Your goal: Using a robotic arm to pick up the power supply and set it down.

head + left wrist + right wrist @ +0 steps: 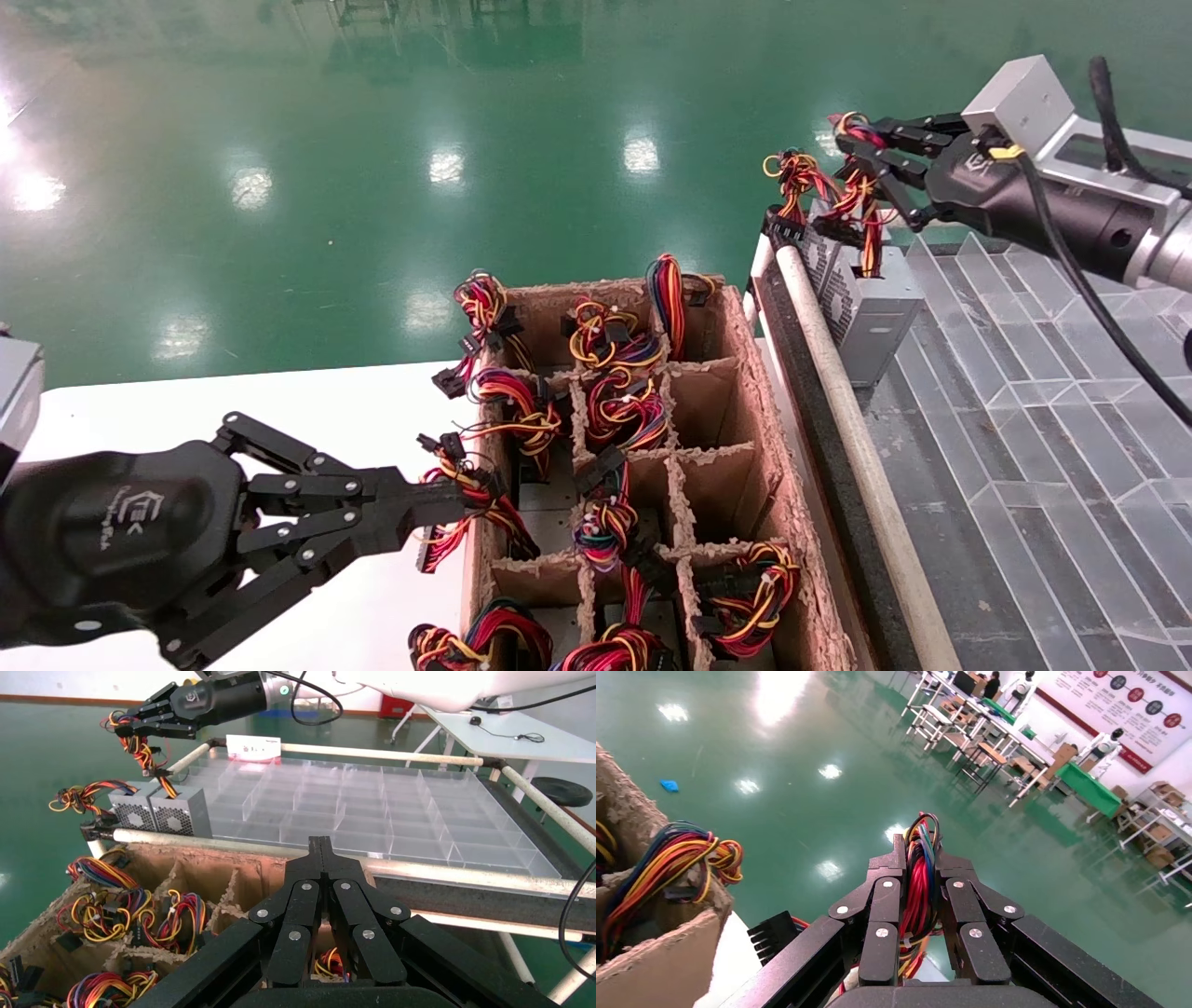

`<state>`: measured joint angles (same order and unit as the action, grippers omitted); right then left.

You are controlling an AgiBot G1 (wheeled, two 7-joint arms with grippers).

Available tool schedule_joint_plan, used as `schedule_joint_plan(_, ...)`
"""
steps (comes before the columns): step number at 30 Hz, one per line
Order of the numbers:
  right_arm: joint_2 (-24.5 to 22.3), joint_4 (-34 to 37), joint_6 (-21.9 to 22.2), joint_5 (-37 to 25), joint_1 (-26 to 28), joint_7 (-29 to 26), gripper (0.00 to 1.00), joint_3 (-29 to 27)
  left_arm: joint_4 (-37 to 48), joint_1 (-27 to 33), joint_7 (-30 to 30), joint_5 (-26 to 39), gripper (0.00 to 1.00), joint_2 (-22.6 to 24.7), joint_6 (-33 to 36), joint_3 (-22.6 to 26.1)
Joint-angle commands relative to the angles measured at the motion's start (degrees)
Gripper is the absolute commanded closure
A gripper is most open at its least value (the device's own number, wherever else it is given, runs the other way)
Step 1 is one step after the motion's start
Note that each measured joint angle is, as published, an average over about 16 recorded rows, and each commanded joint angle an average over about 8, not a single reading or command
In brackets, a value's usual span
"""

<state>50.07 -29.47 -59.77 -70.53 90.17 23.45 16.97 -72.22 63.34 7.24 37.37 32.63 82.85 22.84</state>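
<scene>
The power supply [873,312] is a small silver-grey box with a perforated face, standing at the far left corner of the clear divided tray [1034,373]. Its red, purple and black wire bundle [912,881] rises from it, and my right gripper [843,140] is shut on those wires above the box. In the left wrist view the same box [181,810] stands beside a like grey box [132,813] with yellow-orange wires. My left gripper [461,499] is shut and empty, level with the near left wall of the cardboard box [750,345].
The divided cardboard box holds several coloured wire bundles [615,410]. A white rail [843,391] runs between it and the tray. The white tabletop [279,410] lies to the left, with green floor beyond.
</scene>
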Motion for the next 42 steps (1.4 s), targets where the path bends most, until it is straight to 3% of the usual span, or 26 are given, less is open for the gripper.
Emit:
schedule_joint_plan(1, 0.07, 0.73, -0.19, -0.13, 0.53, 0.48, 0.29, 0.06, 0.00, 0.00, 0.00, 0.00, 1.00, 0.00, 0.00, 0.00)
schedule_joint_plan(3, 0.16, 1.28, -0.43, -0.10, 0.84, 0.65, 0.06, 0.06, 0.00, 0.00, 0.00, 0.00, 1.00, 0.00, 0.00, 0.00)
schedule_joint_plan(4, 0.20, 1.57, -0.58, -0.07, 0.98, 0.71, 0.00, 0.06, 0.00, 0.00, 0.00, 0.00, 1.00, 0.00, 0.00, 0.00)
schedule_joint_plan(21, -0.48, 2.38, -6.88, 3.34, 2.71, 0.94, 0.00, -1.40, 0.00, 0.00, 0.00, 0.00, 1.00, 0.00, 0.00, 0.01)
schedule_joint_plan(28, -2.12, 0.79, -11.69, 8.56, 1.05, -1.29, 0.00, -4.01, 0.00, 0.00, 0.00, 0.00, 1.00, 0.00, 0.00, 0.01)
schedule_joint_plan(42, -4.90, -8.70, -14.75, 12.71, -5.08, -8.23, 0.00, -3.35, 0.00, 0.00, 0.00, -0.01, 1.00, 0.00, 0.00, 0.01)
